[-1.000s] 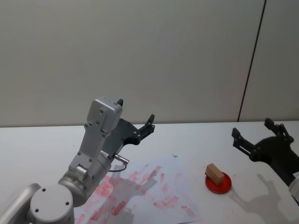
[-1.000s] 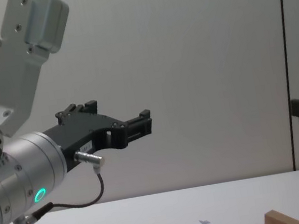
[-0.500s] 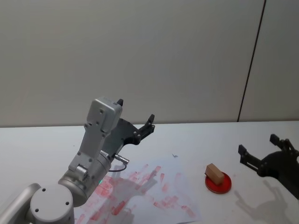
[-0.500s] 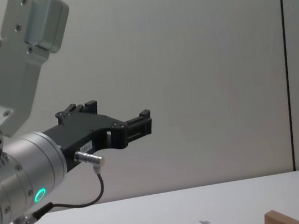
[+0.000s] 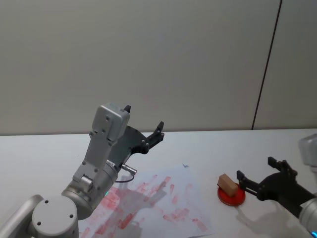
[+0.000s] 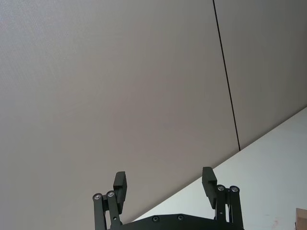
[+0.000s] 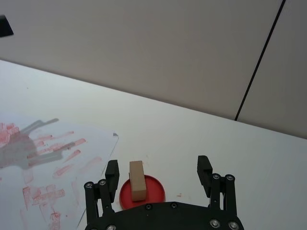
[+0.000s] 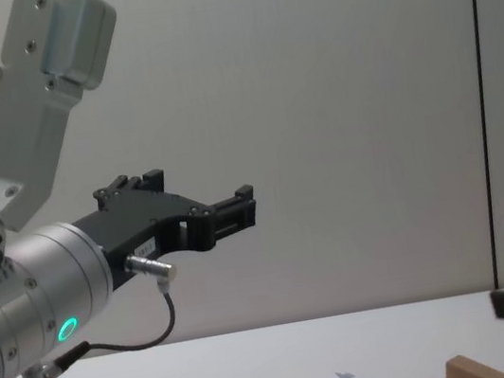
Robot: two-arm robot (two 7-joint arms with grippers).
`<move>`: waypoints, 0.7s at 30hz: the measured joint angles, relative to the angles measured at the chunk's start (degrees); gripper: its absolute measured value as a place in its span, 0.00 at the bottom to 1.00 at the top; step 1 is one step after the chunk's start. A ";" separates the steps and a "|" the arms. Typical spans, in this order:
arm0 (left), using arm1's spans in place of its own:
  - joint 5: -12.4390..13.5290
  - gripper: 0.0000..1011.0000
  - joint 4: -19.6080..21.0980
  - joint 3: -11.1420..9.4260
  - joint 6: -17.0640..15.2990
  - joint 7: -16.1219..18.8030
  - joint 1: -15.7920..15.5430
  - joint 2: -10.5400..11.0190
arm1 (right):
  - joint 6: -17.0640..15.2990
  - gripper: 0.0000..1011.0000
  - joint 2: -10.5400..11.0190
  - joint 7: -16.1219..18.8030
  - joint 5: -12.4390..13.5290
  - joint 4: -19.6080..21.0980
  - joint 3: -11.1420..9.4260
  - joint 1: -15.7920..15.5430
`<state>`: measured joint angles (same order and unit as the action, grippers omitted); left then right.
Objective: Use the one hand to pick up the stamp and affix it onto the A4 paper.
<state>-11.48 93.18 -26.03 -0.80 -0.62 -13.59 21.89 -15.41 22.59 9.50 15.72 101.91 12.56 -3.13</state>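
White counter (image 5: 44,148) below a plain wall carries the red-marked A4 paper (image 5: 163,201) and, just beside it, a red ink pad (image 5: 234,198) with the wooden stamp (image 5: 227,184) resting on it. Low beside the stamp hovers the right claw (image 5: 255,168), fingers apart: the approach step. Next it likely needs centring, since the block sits near one finger, then descending and closing. Parked high, the left claw (image 5: 143,116) is also spread.

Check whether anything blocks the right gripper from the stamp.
Nothing visible does. The right gripper, fingers open, faces the stamp on its red pad across the table; the left gripper is raised farther left.
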 joint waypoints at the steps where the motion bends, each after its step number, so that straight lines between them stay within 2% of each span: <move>1: 0.00 0.99 0.00 0.00 0.00 0.00 0.00 0.00 | -0.22 0.99 -0.20 0.20 -0.36 -0.32 0.14 0.25; 12: 0.00 0.99 0.00 0.00 0.00 0.00 0.00 0.00 | -2.45 0.99 -3.68 2.03 -5.83 -6.34 2.34 4.77; 21: 0.00 0.99 0.00 0.00 0.00 0.00 0.00 0.00 | -3.19 0.99 -6.09 2.97 -8.83 -10.87 3.80 7.55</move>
<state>-11.48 93.18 -26.02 -0.80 -0.62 -13.59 21.89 -18.59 16.49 12.47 6.89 91.03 16.36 4.42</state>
